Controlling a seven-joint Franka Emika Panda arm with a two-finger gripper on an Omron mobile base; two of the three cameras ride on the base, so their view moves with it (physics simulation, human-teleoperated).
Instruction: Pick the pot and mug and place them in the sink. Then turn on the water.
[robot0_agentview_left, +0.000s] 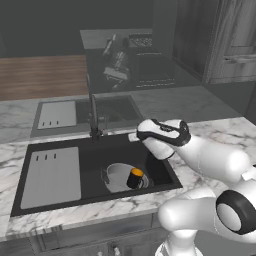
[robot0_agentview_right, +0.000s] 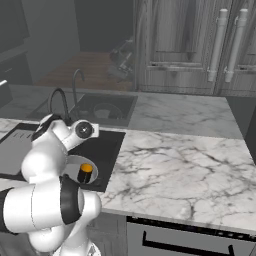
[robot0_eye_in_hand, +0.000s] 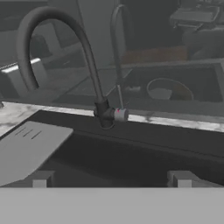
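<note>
The black sink (robot0_agentview_left: 165, 175) holds the grey pot (robot0_agentview_left: 116, 176) near its right end. The black mug (robot0_agentview_left: 135, 178) with the orange top stands upright at the pot's right side, apparently inside it. In the right base view the mug (robot0_agentview_right: 85, 173) shows against the pot (robot0_agentview_right: 73, 165). My gripper (robot0_agentview_left: 133, 137) hovers above the basin's back right and points at the faucet base (robot0_agentview_left: 94, 133). In the hand view the gripper (robot0_eye_in_hand: 111, 179) is open and empty. The faucet's lever (robot0_eye_in_hand: 120, 114) lies straight ahead between the fingertips (robot0_eye_in_hand: 41, 178). The water is out of view.
A light grey slotted drain panel (robot0_agentview_left: 52, 177) covers the sink's left half. The dark gooseneck faucet (robot0_eye_in_hand: 57, 26) arches up and to the left. Behind it lies a paler, hazy basin (robot0_agentview_left: 105, 111). Marble counter (robot0_agentview_right: 190, 165) stretches to the right, with cabinets (robot0_agentview_right: 200, 45) behind.
</note>
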